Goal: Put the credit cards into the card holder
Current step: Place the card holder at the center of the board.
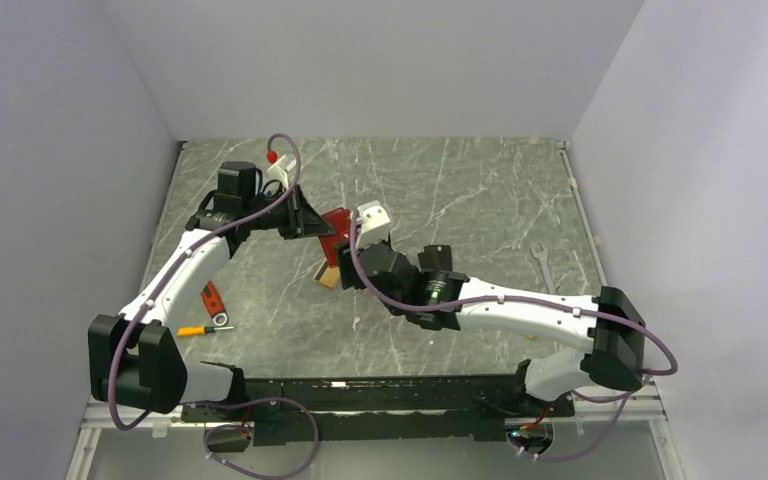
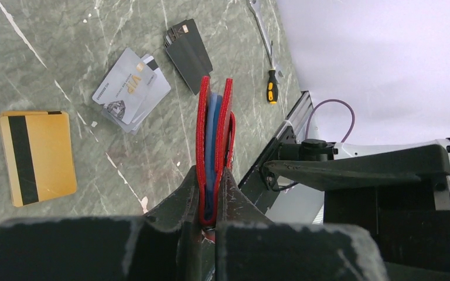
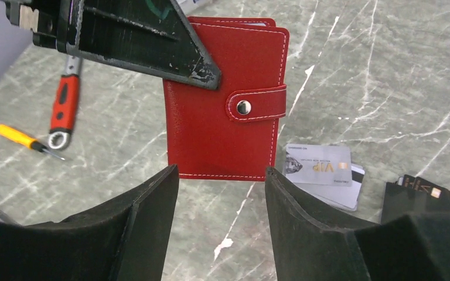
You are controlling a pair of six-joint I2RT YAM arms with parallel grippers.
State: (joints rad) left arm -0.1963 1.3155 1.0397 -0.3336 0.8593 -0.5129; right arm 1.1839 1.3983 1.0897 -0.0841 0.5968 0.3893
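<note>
top view looks down; both wrist views closely share the card holder point(image 3: 222, 105).

table point(image 1: 480, 190) | gold cards point(image 2: 37, 157) | silver cards point(image 2: 130, 88) | screwdriver point(image 2: 272, 85)

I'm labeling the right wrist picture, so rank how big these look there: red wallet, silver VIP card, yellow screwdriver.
1. Red wallet, though it is nearest the camera.
2. Silver VIP card.
3. Yellow screwdriver.

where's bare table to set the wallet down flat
Bare marble lies between the gold cards and the silver cards, and across the far right toward the wrench. Crowded: around the black cards and under the card holder.
</note>
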